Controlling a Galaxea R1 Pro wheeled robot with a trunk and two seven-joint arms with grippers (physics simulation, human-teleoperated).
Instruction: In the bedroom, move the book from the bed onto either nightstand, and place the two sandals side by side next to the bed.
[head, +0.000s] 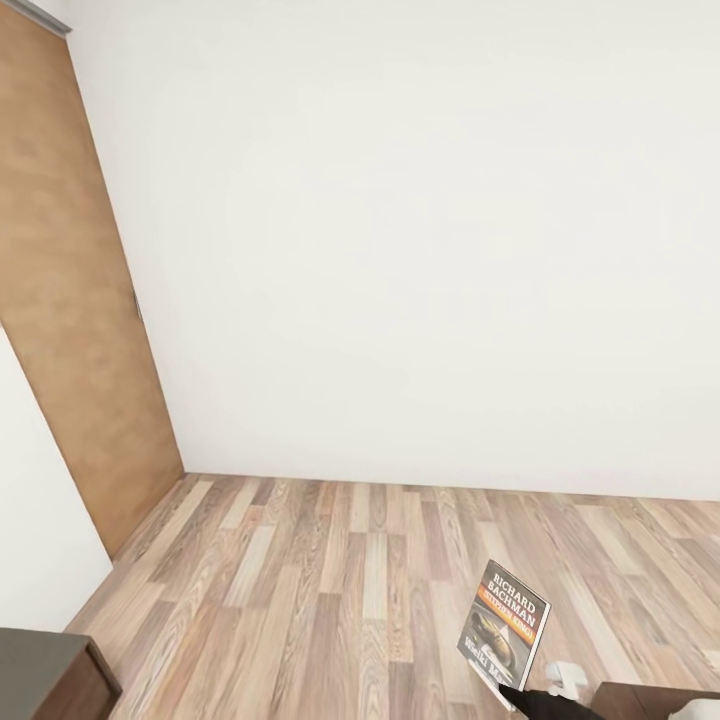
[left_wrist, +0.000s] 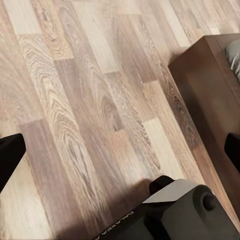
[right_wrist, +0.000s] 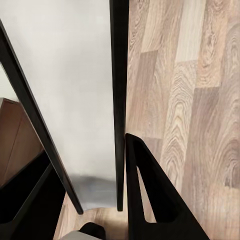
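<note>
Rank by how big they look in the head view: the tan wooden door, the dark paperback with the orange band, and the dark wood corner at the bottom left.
1. Tan wooden door: by far the largest.
2. Dark wood corner.
3. Dark paperback with the orange band, held by the right gripper: looks slightly smaller, though the frame cuts the corner off, so it's close.

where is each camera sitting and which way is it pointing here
Head view: on the robot's head, facing a white wall, the tan door and the plank floor; the right gripper holds up the book.
Left wrist view: on the left arm, aimed down at the floor beside dark wood furniture; dark robot parts show.
Right wrist view: on the right arm, looking along its fingers clamping the book's dark covers.
Shared: floor in all; book in head and right wrist.
</note>
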